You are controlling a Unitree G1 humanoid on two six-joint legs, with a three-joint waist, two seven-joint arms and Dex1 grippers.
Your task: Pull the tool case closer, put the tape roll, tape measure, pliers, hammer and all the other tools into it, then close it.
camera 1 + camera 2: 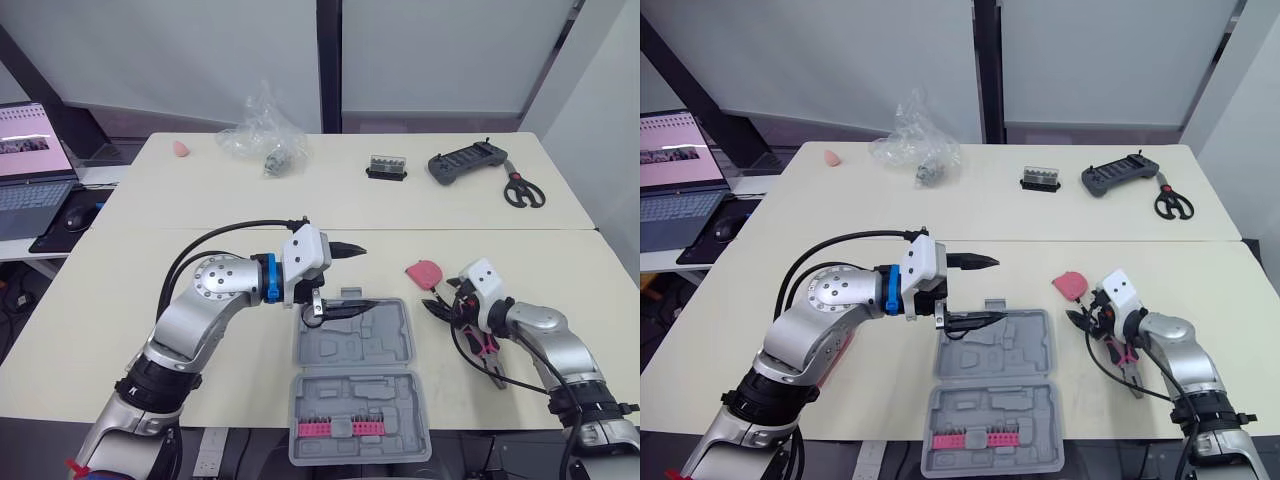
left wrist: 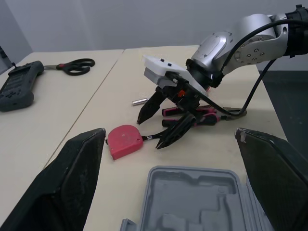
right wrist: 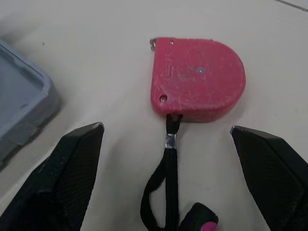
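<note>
**Case open, both grippers spread**

Nearest us, the tool case (image 1: 355, 385) lies open at the table's (image 1: 120, 300) front edge (pink bits (image 1: 338, 428) in its near half). Our left gripper (image 1: 350, 280) hovers over its far half, fingers wide apart. The right gripper (image 2: 153, 131), also spread, faces the tape measure (image 1: 424, 272), with the pliers (image 1: 1127, 362) beneath its wrist. Scissors (image 1: 522, 190) lie far beyond.

The grey tool case (image 1: 385, 345) lies open and flat near the worktop's front edge, with a strip of pink bits (image 1: 340, 428) in its nearer half. Just right of it rests the pink, D-shaped tape measure (image 3: 197, 79), its black strap trailing toward the pink-handled pliers (image 2: 175, 112) lying beside it.
</note>
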